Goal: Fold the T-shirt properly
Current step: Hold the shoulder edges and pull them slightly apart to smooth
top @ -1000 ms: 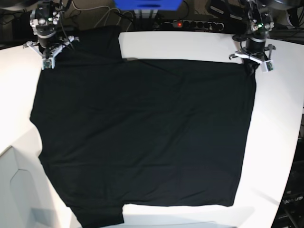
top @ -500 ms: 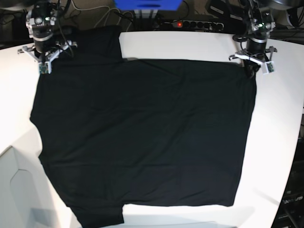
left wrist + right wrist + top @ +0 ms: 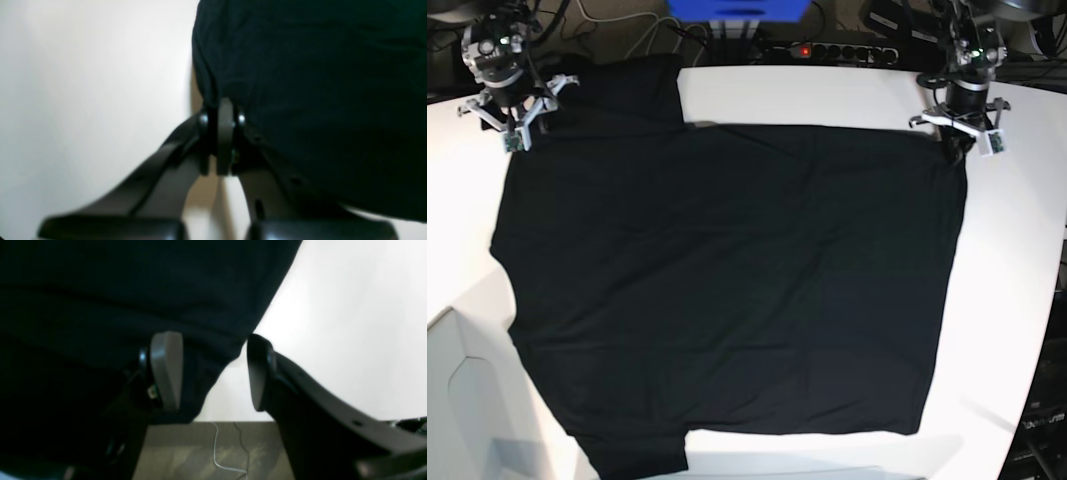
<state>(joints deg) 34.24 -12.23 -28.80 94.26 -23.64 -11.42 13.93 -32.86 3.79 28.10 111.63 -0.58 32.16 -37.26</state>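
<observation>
Black, soft cloth is spread flat over most of the white table [image 3: 827,95]: the T-shirt [image 3: 727,290] lies opened out, filling the middle of the base view, with one sleeve at the upper left of the frame and another at the bottom left; no printed graphic is to be seen on the side facing up. It is judged light and limp, with no stiffness to carry a fold by itself, so that any lifted part will sag and drag the rest; the smooth table surface is likely to let it slide. Hold is best taken at corners and hems, where an edge can be pinched, and at two points together so that a crease runs straight. The left gripper [image 3: 222,110], at the upper right of the base view, is pressed together with the shirt's edge pinched between its pads, as is plain in the left wrist view. The right gripper [image 3: 213,370], at the upper left of the base view, stands spread; in the right wrist view the cloth's edge hangs in the gap beside one pad [image 3: 166,366] and is not gripped. The base view gives the whole layout and a few faint wrinkles, but not the jaw states; the wrist views settle those, and the right one also shows floor and a cable [image 3: 220,453] beyond the table edge.
</observation>
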